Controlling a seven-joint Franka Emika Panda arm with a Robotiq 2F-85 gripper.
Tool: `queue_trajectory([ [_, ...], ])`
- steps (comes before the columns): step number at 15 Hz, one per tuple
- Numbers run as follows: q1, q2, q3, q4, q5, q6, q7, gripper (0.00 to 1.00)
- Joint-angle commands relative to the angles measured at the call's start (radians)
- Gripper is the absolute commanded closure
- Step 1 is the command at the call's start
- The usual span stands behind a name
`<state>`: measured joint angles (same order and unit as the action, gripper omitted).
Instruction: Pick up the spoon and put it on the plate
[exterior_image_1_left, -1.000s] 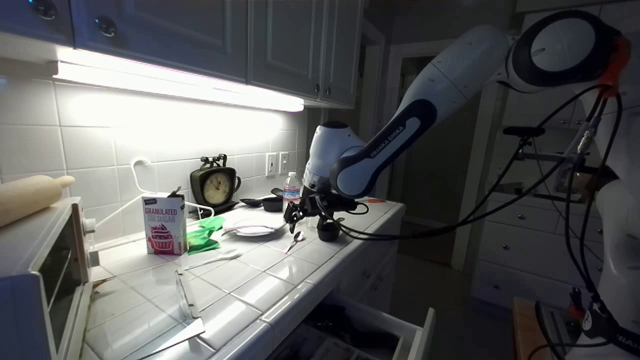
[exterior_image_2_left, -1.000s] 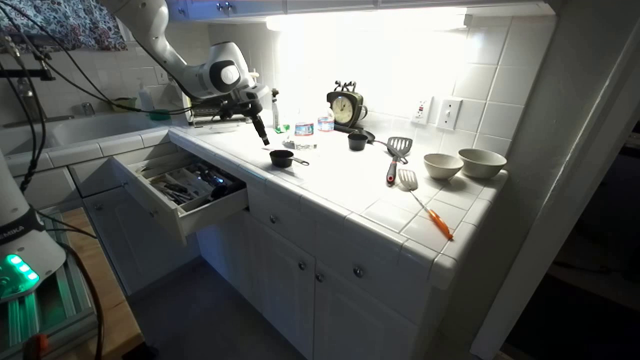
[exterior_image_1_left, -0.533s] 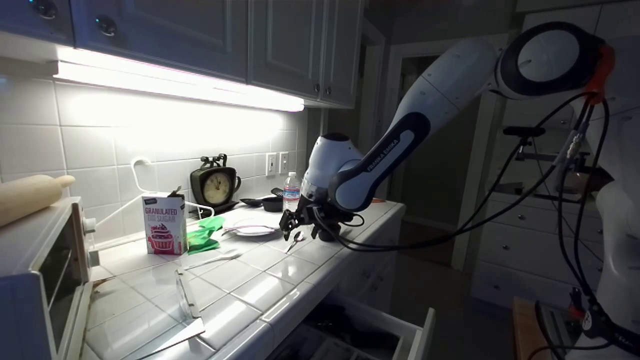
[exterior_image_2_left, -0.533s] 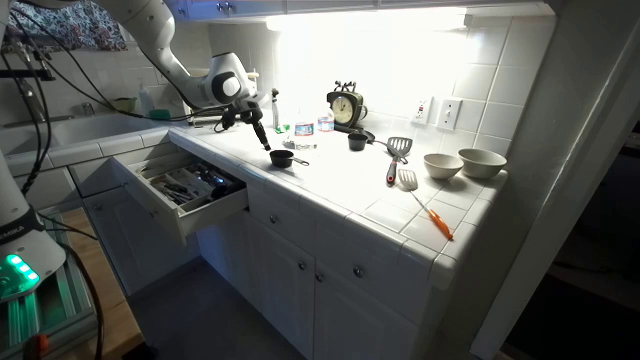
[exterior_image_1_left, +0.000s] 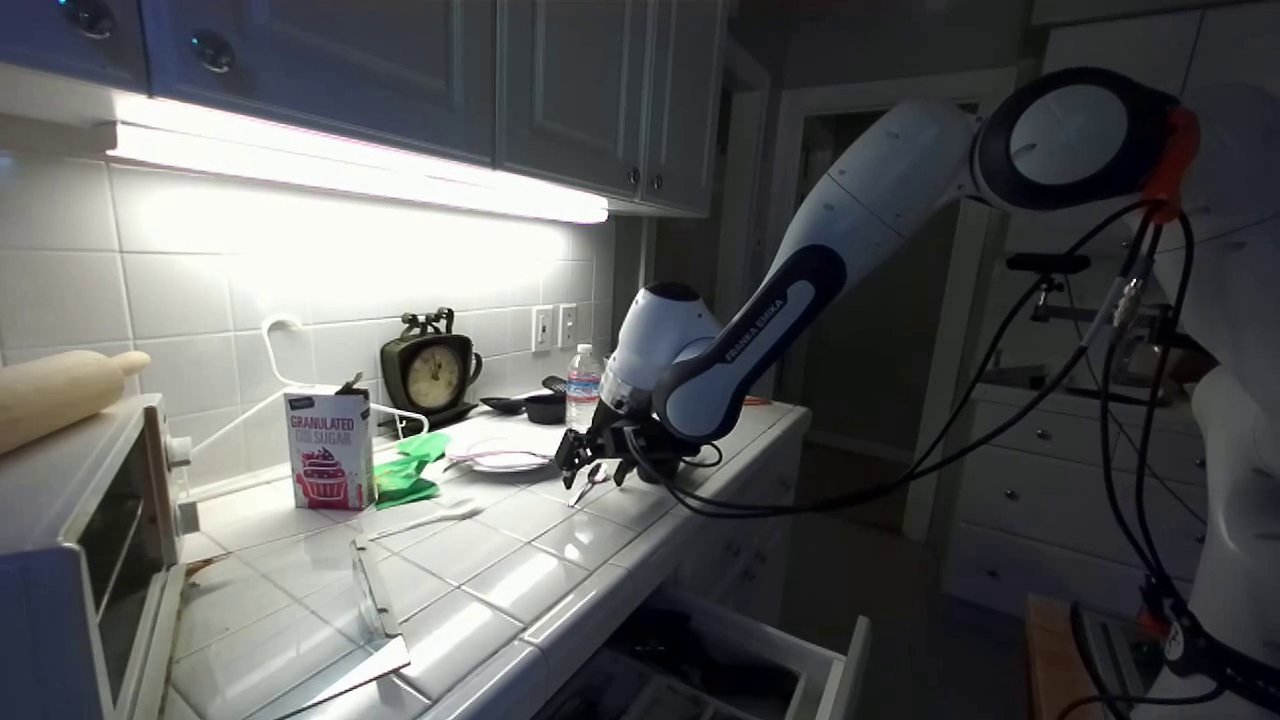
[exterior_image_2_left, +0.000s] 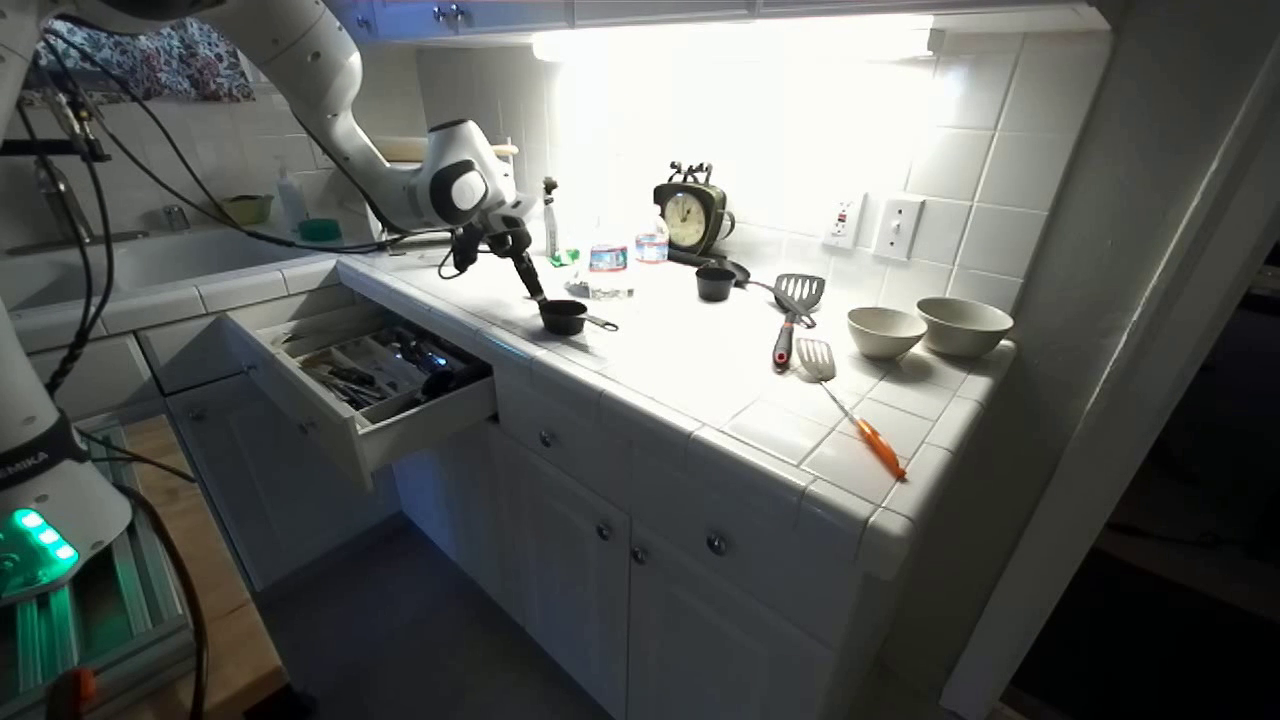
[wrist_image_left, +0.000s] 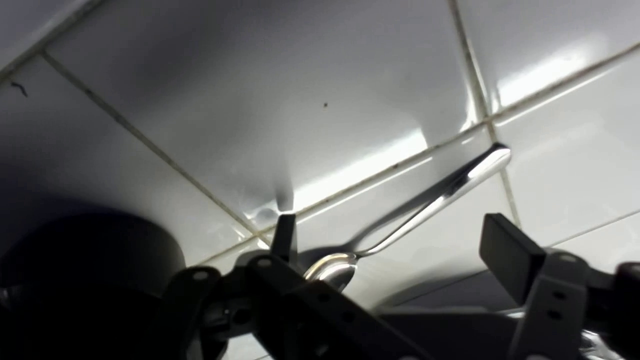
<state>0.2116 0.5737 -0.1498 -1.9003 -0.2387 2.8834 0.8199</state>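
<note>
A shiny metal spoon (exterior_image_1_left: 583, 493) lies on the white tiled counter; it fills the middle of the wrist view (wrist_image_left: 425, 212), handle toward upper right. My gripper (exterior_image_1_left: 594, 478) is open and low over the spoon, with its fingers apart on either side in the wrist view (wrist_image_left: 397, 245). The spoon's bowl is partly hidden behind the left finger. In an exterior view, the gripper (exterior_image_2_left: 541, 296) is beside a black measuring cup (exterior_image_2_left: 565, 318), and the spoon cannot be made out there. The pale plate (exterior_image_1_left: 510, 463) lies on the counter behind the gripper, toward the wall.
The dark cup also shows in the wrist view (wrist_image_left: 100, 245). A water bottle (exterior_image_1_left: 583, 388) stands behind the gripper. A sugar box (exterior_image_1_left: 330, 450), green bag (exterior_image_1_left: 405, 482) and white utensil (exterior_image_1_left: 430, 517) lie farther along the counter. A drawer (exterior_image_2_left: 430, 430) stands open below.
The arm has come down, and the gripper has lowered from above the counter to around the spoon. The gripper stays open. The spoon and plate have not moved.
</note>
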Motion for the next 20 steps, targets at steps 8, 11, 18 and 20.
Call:
queue_trajectory([
  [8, 0.030, 0.044, -0.034, 0.052, 0.078, 0.036, -0.088, 0.77],
  [11, 0.033, 0.046, -0.036, 0.055, 0.085, 0.033, -0.095, 0.98],
  [18, 0.029, 0.035, -0.023, 0.049, 0.110, 0.005, -0.128, 0.98],
  [20, 0.032, 0.017, -0.025, 0.033, 0.115, 0.000, -0.134, 0.98],
])
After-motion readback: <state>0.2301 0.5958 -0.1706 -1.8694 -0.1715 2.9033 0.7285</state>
